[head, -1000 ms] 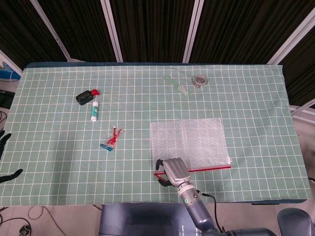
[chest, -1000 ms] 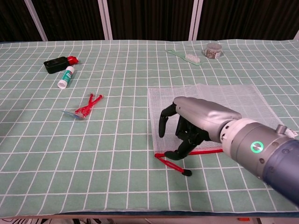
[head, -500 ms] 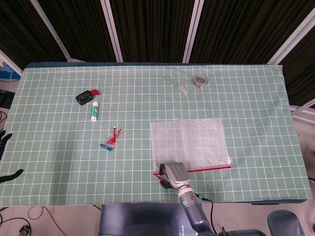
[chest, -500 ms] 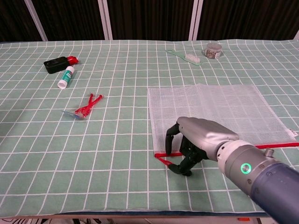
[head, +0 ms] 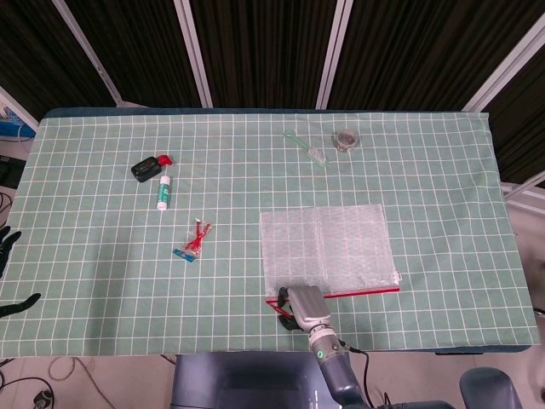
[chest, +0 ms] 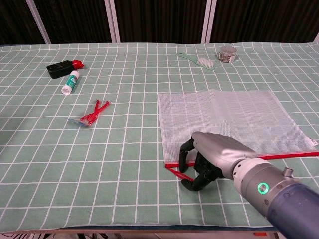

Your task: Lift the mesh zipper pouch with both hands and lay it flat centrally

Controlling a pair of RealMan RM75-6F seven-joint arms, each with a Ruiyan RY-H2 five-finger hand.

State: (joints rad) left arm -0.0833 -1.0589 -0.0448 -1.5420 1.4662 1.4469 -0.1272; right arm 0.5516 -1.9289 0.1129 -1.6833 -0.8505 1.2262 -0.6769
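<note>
Green checked tablecloth [head: 102,281]; dark slatted panels [head: 264,51] behind.

right hand [chest: 209,162] covering pouch [chest: 234,119] corner, grip unclear, left hand [head: 7,256] cut off

The see-through mesh pouch [head: 328,250] lies flat on the green desk [head: 102,281]. The right hand [head: 303,306] sits at its red near corner.
</note>
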